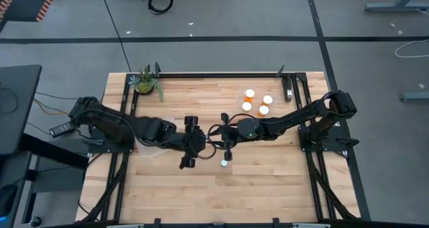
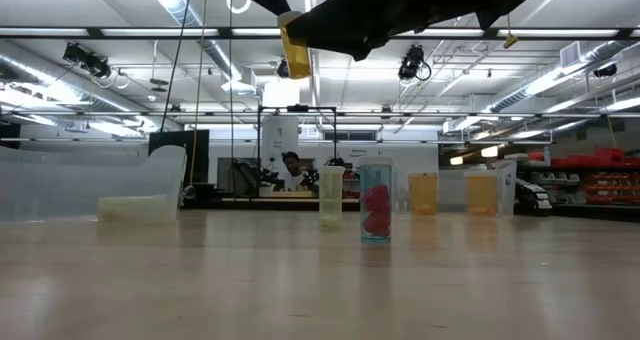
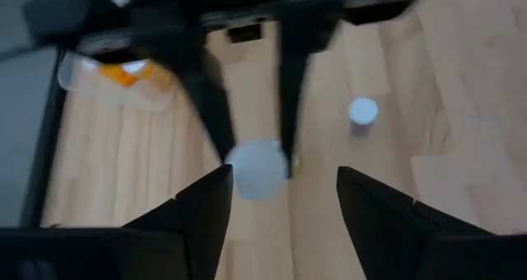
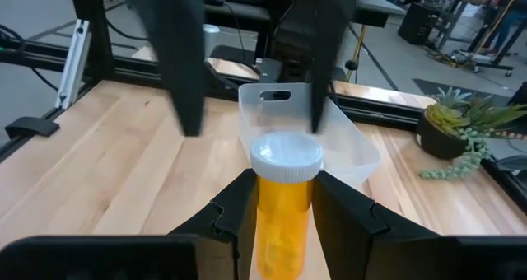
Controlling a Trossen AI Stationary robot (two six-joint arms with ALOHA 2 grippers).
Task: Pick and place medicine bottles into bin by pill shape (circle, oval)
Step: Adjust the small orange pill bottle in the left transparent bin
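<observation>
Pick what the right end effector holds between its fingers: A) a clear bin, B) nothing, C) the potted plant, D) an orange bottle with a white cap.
D: in the right wrist view the right end effector is shut on the orange bottle, white cap up.

A small potted green plant (image 1: 147, 82) stands near the far left corner of the wooden surface (image 1: 268, 181); in the right wrist view it sits in a dark pot (image 4: 449, 134) with trailing beaded stems hanging over the side. A black metal frame (image 1: 214, 74) runs along the far edge of the surface. The grey floor (image 1: 234, 20) around it carries dark tape lines, a coiled black cable (image 1: 161, 1) and a white cable (image 1: 409, 49) at the right edge. In the low view, a person (image 2: 292, 170) sits far back in the room under ceiling strip lights (image 2: 175, 5), with red items on shelving (image 2: 595, 175) at the right.
</observation>
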